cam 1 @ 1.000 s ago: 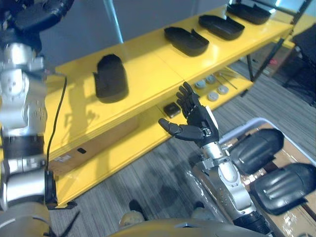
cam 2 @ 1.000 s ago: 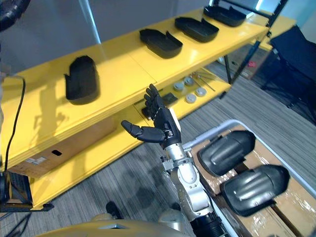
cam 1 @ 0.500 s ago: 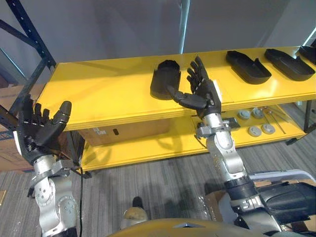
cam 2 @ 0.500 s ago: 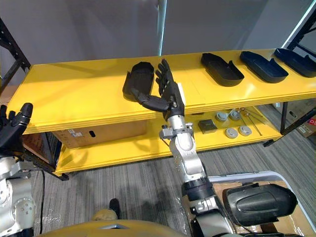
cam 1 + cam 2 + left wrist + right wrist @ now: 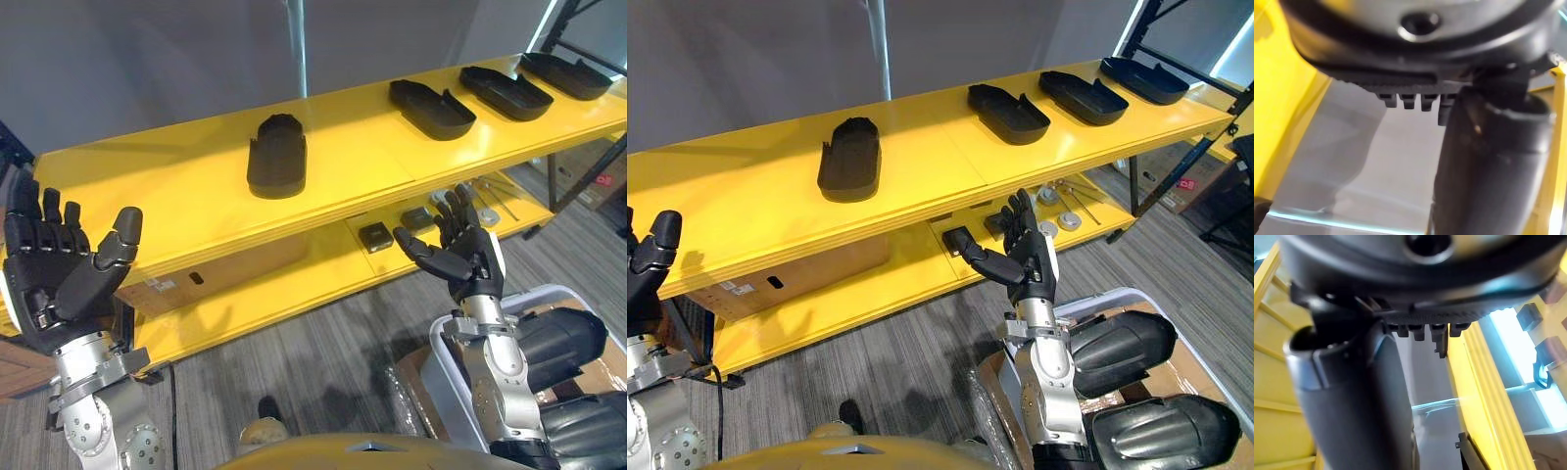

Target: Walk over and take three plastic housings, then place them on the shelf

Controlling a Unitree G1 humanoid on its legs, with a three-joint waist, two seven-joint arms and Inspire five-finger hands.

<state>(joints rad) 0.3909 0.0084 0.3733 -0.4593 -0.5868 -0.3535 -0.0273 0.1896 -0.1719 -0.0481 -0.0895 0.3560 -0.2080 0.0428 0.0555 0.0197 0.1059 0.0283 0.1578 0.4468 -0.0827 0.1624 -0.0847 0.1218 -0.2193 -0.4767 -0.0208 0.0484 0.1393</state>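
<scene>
Black plastic housings (image 5: pixel 277 159) (glossy yellow shelf (image 5: pixel 186 191)).

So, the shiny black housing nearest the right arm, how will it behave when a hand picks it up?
The housing looks like a moulded shell, so it is probably stiff and light for its size. Its glossy, rounded back may slip in the open right hand. It lies dome up, so it likely will not roll.

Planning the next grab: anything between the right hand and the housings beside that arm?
Nothing visible. The open right hand is held up over the floor, and the nearest housing lies uncovered, lower down beside its forearm.
</scene>
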